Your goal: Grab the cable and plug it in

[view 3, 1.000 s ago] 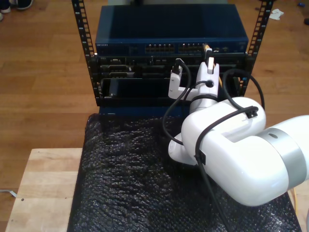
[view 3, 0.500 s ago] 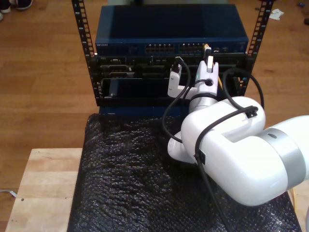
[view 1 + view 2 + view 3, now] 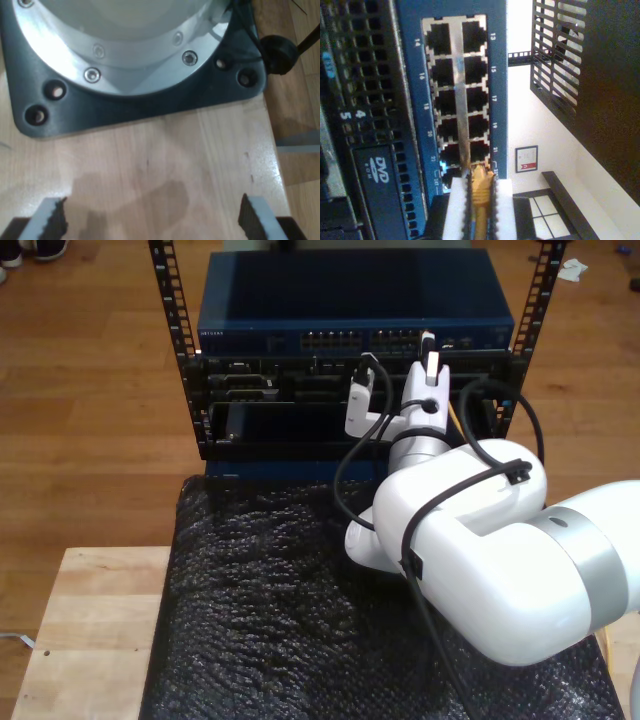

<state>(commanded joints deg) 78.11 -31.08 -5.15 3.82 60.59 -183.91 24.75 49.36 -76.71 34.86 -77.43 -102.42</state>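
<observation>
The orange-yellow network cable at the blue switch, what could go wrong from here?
My second gripper pinches the orange-yellow network cable right at the blue switch's port block. If the plug sits slightly off the port, pushing may jam or bend it. The cable could also slip back between the pads.

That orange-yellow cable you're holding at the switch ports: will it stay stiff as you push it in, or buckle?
Probably stiff enough: my second gripper clamps the thin orange-yellow network cable close to its tip, leaving little free length before the blue network switch. The trailing length likely flops. The tip looks small, so possibly fragile.
</observation>
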